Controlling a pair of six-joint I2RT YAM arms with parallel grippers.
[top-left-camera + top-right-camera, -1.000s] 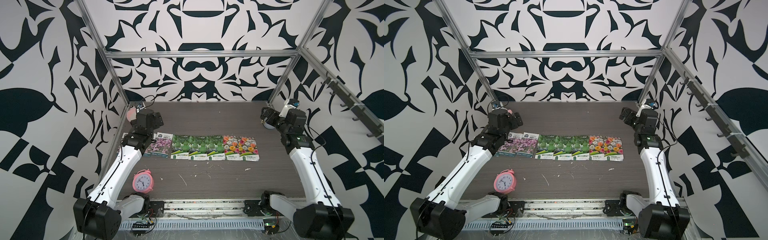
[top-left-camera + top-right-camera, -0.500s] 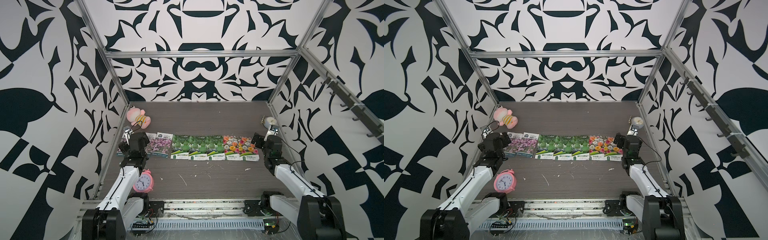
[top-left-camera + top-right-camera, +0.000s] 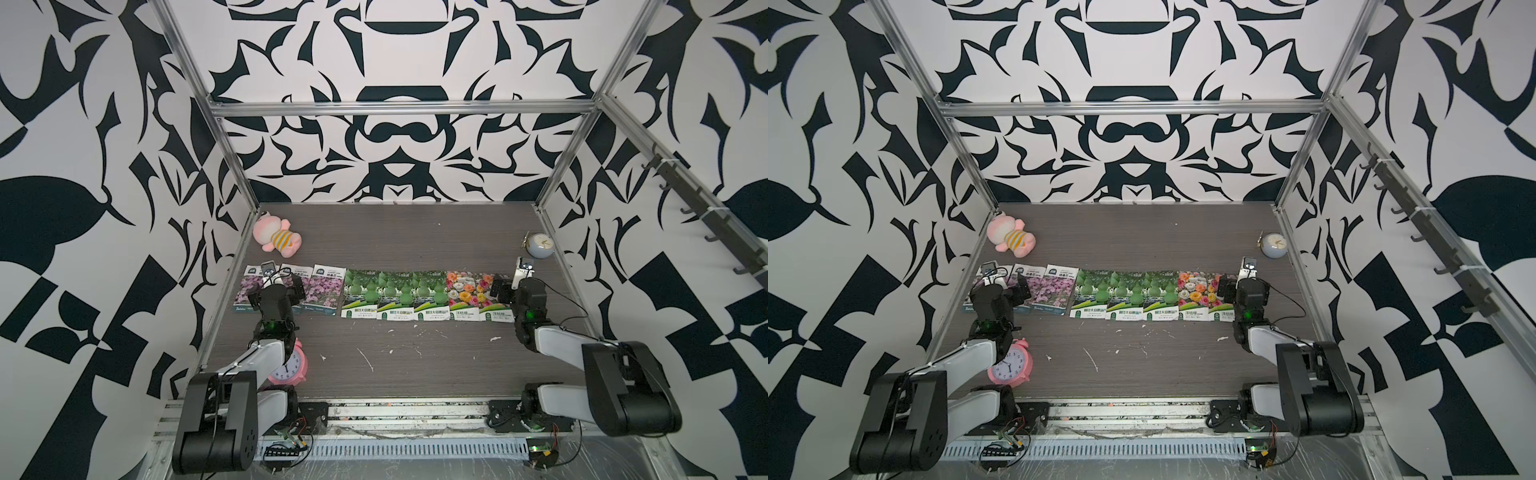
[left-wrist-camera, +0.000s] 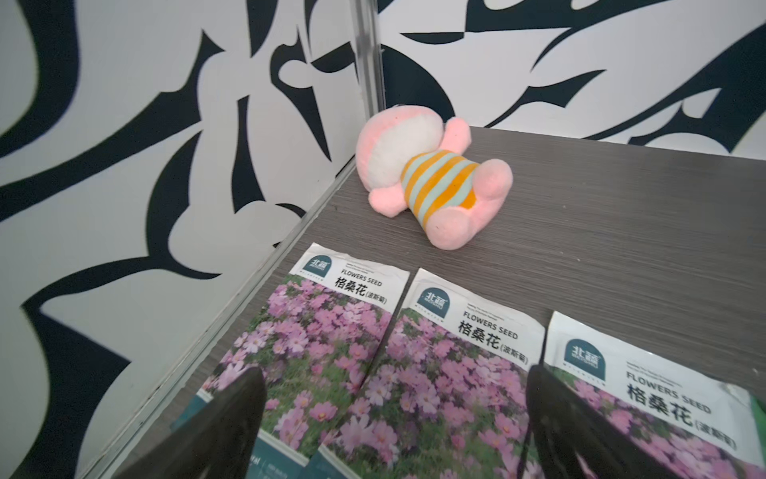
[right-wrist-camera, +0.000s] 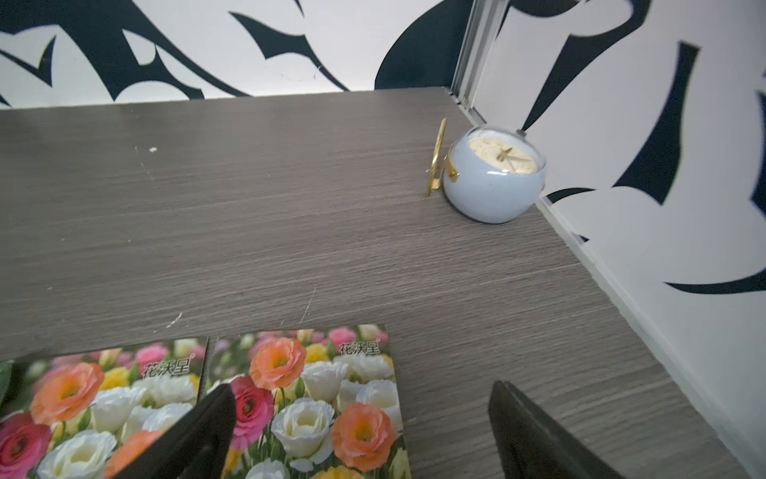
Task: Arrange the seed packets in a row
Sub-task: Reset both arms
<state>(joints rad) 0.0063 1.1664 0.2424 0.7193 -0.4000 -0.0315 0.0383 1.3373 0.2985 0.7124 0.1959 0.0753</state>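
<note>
Both sets of jaws stand open, empty: left gripper (image 4: pixel 393 383) over the purple packets (image 4: pixel 452 365), right gripper (image 5: pixel 362 396) over the end packet (image 5: pixel 315 373).

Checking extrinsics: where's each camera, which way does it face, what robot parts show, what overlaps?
Top views: stereo pair high above the robot's base, looking down and forward over the table, seed packets, left arm, right arm, left gripper, right gripper.
Left wrist: low over the purple packets, facing the plush toy in the back corner; open fingers show.
Right wrist: low over the bloom packets, facing the pale-blue clock; open fingers show.
Shared: top views also show the plush toy and pale-blue clock.
</note>
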